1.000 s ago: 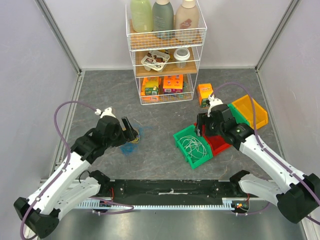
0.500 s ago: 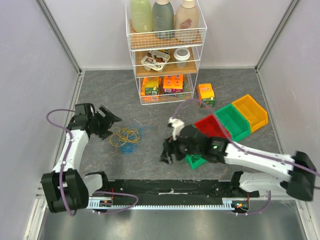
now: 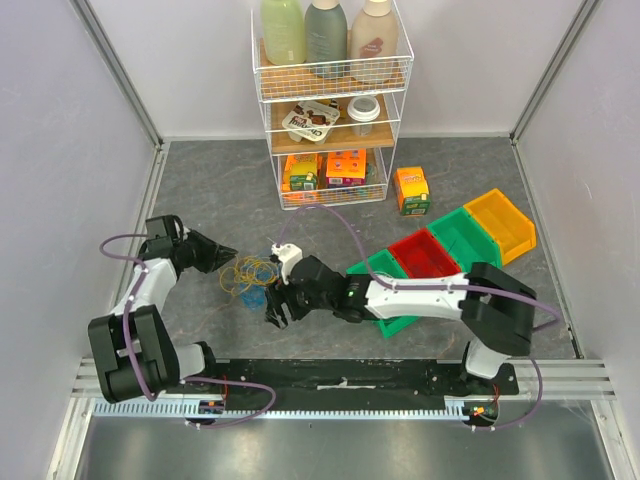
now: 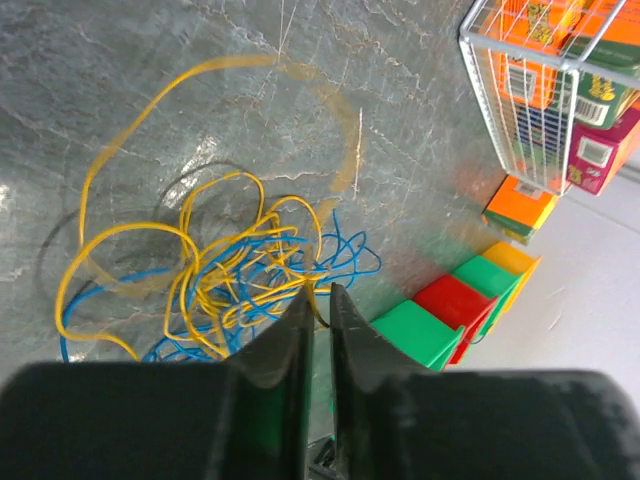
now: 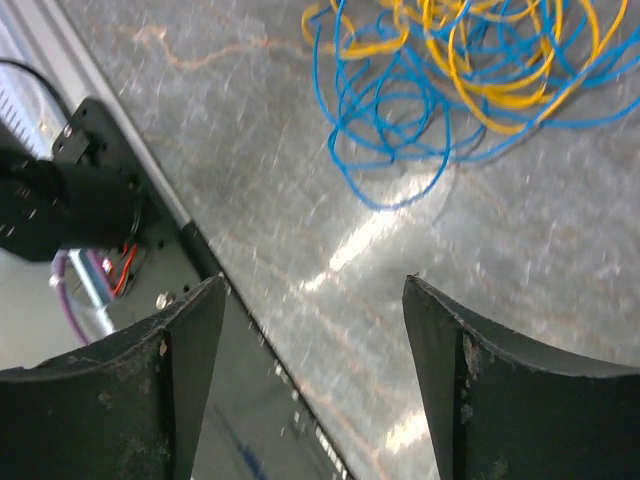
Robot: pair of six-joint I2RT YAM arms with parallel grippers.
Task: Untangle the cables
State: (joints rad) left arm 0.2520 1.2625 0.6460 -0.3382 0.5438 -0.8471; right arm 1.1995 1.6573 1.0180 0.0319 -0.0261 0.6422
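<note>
A loose tangle of thin yellow and blue cables (image 3: 251,277) lies on the grey table between both arms. My left gripper (image 3: 228,252) is at the tangle's left edge. In the left wrist view its jaws (image 4: 320,296) stand almost together, with one yellow strand pinched between them and the rest of the tangle (image 4: 235,282) just beyond. My right gripper (image 3: 278,310) hangs at the tangle's near right side. In the right wrist view it stands open (image 5: 312,292) over bare table, with the cables (image 5: 470,60) ahead of its fingertips (image 5: 205,305).
A white wire rack (image 3: 330,100) with bottles and boxes stands at the back centre, with an orange box (image 3: 411,190) beside it. Red (image 3: 425,252), green (image 3: 465,235) and yellow (image 3: 500,222) bins sit at the right; my right arm crosses over another green bin (image 3: 400,322).
My left gripper, open a moment ago, has closed on a yellow strand at the tangle's edge. My right arm has swung left from the bins to the tangle's near side.
</note>
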